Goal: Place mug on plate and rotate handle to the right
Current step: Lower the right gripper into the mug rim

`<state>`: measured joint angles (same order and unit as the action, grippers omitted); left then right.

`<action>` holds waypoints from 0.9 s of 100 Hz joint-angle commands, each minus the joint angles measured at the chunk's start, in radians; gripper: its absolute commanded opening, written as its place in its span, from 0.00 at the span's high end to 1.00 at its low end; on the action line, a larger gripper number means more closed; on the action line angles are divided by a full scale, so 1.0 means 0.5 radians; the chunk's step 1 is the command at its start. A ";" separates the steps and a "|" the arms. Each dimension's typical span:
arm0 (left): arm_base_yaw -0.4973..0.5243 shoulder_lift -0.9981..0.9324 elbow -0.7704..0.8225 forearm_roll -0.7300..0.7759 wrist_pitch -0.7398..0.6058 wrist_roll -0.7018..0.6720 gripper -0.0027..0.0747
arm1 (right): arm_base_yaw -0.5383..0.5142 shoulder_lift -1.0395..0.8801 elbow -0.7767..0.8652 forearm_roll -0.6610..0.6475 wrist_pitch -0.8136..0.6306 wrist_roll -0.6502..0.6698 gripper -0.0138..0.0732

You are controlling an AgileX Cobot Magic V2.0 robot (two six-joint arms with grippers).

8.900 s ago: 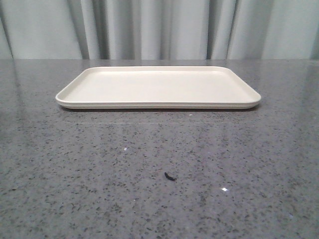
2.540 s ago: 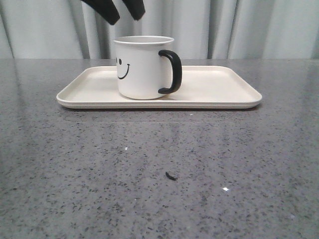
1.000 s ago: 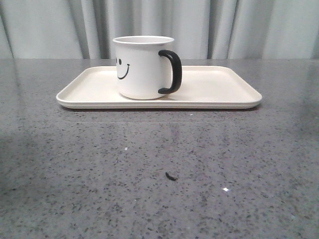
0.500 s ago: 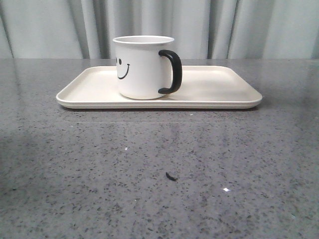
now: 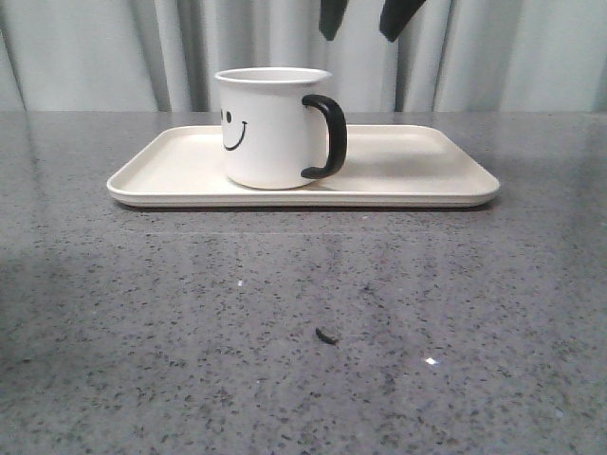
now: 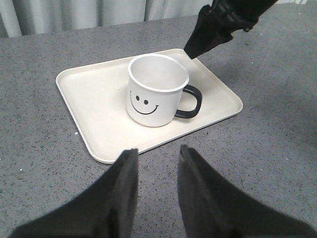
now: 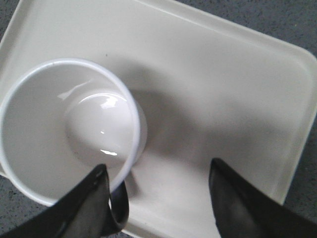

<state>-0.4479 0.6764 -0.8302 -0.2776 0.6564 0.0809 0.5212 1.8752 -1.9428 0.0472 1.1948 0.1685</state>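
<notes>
white mug [image 5: 270, 128] on plate [image 5: 408, 175], curtain [image 5: 531, 52] behind; right gripper [image 5: 360, 17] spread wide above.

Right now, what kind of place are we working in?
Probably a staged test bench, not a lived-in kitchen. A speckled grey stone-look tabletop stands before plain pale curtains, and it carries only a cream plate with a smiley-face mug standing on it.

A white cylindrical mug [image 5: 270, 128] with a black smiley face stands upright on the flat cream rectangular plate [image 5: 417, 166], its glossy black C-shaped handle [image 5: 327, 136] turned rightward, on the speckled grey stone surface [image 5: 303, 322], two dark fingers [image 5: 396, 17] above.
</notes>
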 commanded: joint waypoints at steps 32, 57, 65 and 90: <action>-0.013 -0.003 -0.049 -0.044 -0.163 -0.003 0.71 | -0.001 0.025 -0.093 0.148 -0.123 0.026 0.33; -0.013 -0.003 -0.049 0.002 -0.170 -0.003 0.71 | -0.001 0.076 -0.096 0.156 -0.239 0.076 0.33; -0.013 -0.003 -0.049 0.002 -0.171 -0.003 0.71 | -0.001 0.076 -0.096 0.156 -0.252 0.081 0.33; -0.013 -0.003 -0.049 0.005 -0.197 -0.003 0.72 | -0.001 0.120 -0.096 0.165 -0.222 0.081 0.33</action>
<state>-0.4479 0.6764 -0.8302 -0.2655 0.6437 0.0809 0.5212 1.9793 -1.9581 0.1207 1.1105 0.2072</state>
